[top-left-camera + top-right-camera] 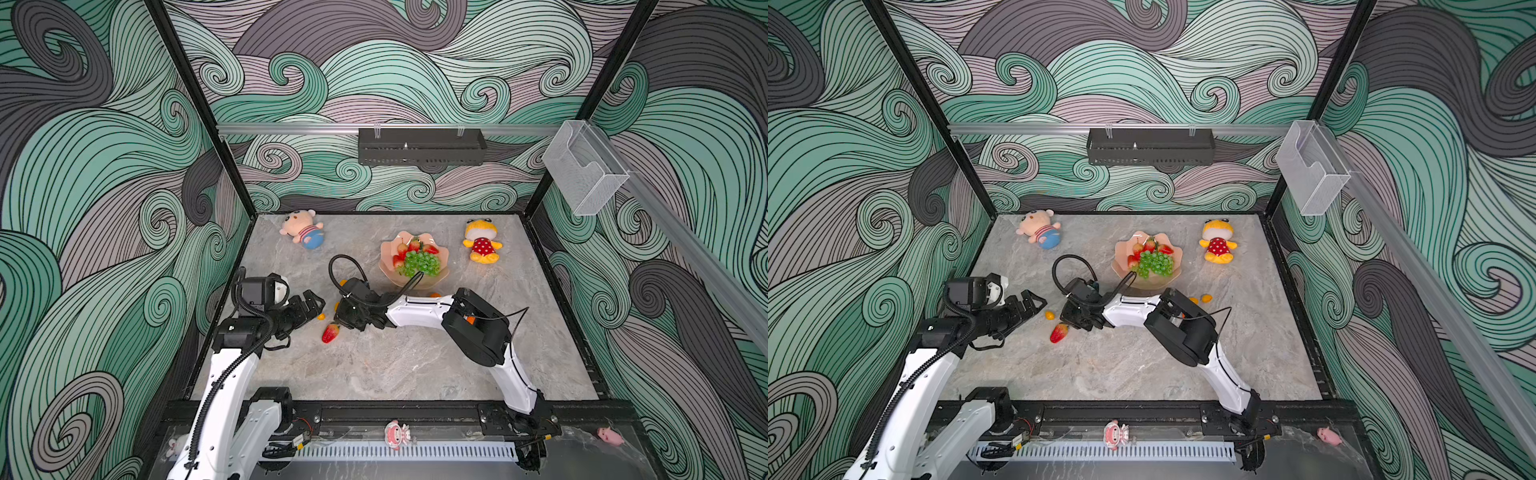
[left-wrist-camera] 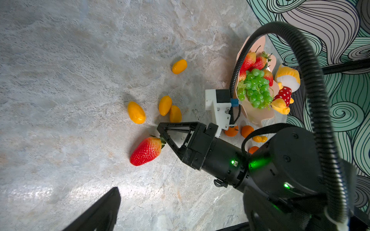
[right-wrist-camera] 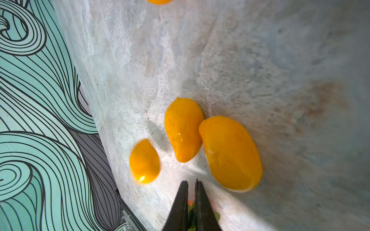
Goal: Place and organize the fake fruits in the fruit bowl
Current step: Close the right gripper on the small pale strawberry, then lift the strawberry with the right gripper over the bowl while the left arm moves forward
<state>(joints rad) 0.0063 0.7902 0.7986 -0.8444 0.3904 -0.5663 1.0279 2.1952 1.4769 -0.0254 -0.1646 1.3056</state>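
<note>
A red strawberry (image 1: 330,332) (image 2: 146,151) lies on the marble table left of centre. My right gripper (image 1: 338,322) (image 3: 191,181) is shut on its green leafy cap, with leaves showing between the jaws. Several yellow-orange kumquats (image 2: 136,112) (image 3: 183,130) lie just beyond it. Three tangerines (image 2: 231,131) sit near the pink scalloped fruit bowl (image 1: 388,253) (image 2: 258,118), which holds a green grape bunch (image 1: 419,262) and strawberries (image 1: 413,245). My left gripper (image 1: 309,305) (image 2: 180,192) stands open and empty, left of the strawberry.
A pink plush doll (image 1: 303,232) lies at the back left and a yellow red-dotted plush (image 1: 482,245) right of the bowl. A black shelf (image 1: 422,147) hangs on the back wall, a clear box (image 1: 584,166) on the right wall.
</note>
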